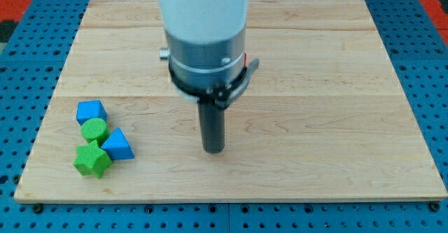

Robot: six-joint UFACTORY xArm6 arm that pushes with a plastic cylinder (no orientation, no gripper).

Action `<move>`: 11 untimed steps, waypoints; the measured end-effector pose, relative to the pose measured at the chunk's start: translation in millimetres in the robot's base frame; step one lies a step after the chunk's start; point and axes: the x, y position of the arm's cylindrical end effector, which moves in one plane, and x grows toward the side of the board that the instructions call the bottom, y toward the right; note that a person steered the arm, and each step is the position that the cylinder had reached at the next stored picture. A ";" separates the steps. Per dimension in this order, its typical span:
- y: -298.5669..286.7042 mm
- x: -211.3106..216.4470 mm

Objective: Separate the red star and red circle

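No red star and no red circle show in the camera view; the arm's white and grey body covers the board's upper middle and may hide them. My tip (pixel 213 150) rests on the wooden board (pixel 336 121) a little below its centre. It touches no block. The nearest blocks are a cluster far to the view's left.
At the board's lower left sit a blue cube (pixel 91 111), a green circle (pixel 94 129), a blue triangle (pixel 117 145) and a green star (pixel 92 160), packed close together. A blue pegboard surface (pixel 28 86) surrounds the board.
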 end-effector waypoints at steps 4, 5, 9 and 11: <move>24.9 -115.0; 25.1 -133.9; 42.5 -205.4; 33.5 -209.8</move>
